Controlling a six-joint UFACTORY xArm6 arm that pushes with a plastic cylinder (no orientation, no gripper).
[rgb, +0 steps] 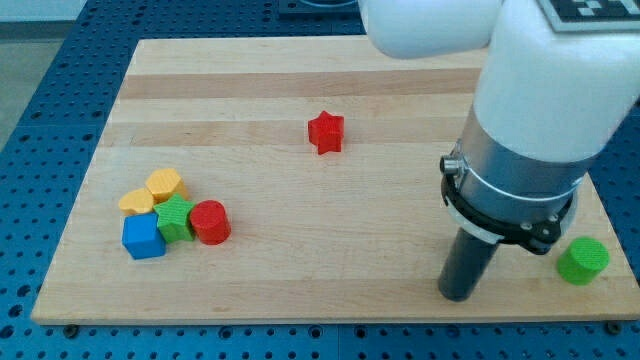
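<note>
My tip (458, 294) rests on the wooden board (300, 90) near the view's bottom right, a plain dark rod with nothing to open or close, touching no block. Nearest is the green cylinder (583, 260), just off to the view's right at the board's edge and apart from the rod; the red star (325, 132) sits alone up toward the view's top, well apart. Far off at the view's left, a tight cluster: red cylinder (210, 222), green star (176, 217), blue cube (143, 237), and two yellow blocks (165, 185) (136, 201) behind, shapes unclear.
</note>
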